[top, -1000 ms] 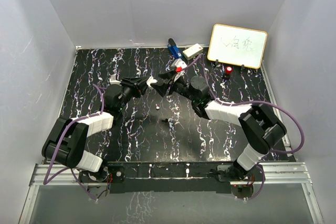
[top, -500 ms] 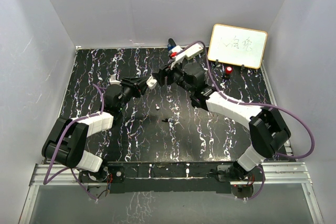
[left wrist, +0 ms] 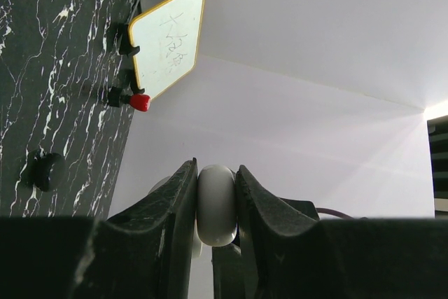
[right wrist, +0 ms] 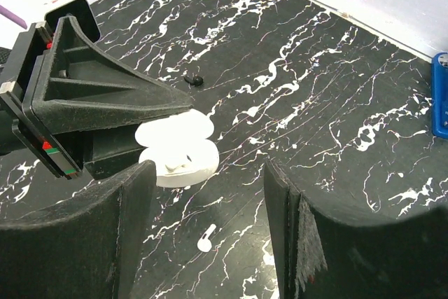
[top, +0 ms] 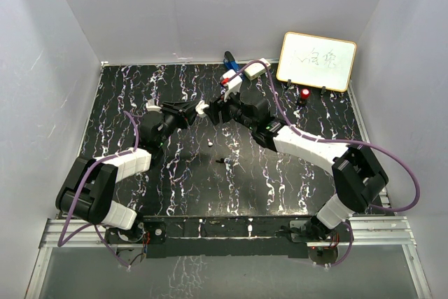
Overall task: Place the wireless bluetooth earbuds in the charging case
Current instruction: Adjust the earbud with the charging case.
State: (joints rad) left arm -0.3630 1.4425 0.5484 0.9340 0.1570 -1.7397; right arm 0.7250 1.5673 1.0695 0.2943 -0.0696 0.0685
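I'm clamping the smooth, round white charging case (right wrist: 178, 150), lid gaping, in the left gripper (left wrist: 215, 173); the right gripper (right wrist: 208, 194) is hovering half-open, empty.

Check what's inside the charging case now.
Its cavity can be seen: the charging case, clamped in the left gripper's jaws, shows a small white piece inside, likely an earbud. The white earbud and the dark earbud both lie on the table, outside it.

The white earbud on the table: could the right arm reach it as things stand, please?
Probably yes: the earbud lies bare on the table near the open right tool; the case, gripped in the left tool, is clear of it.
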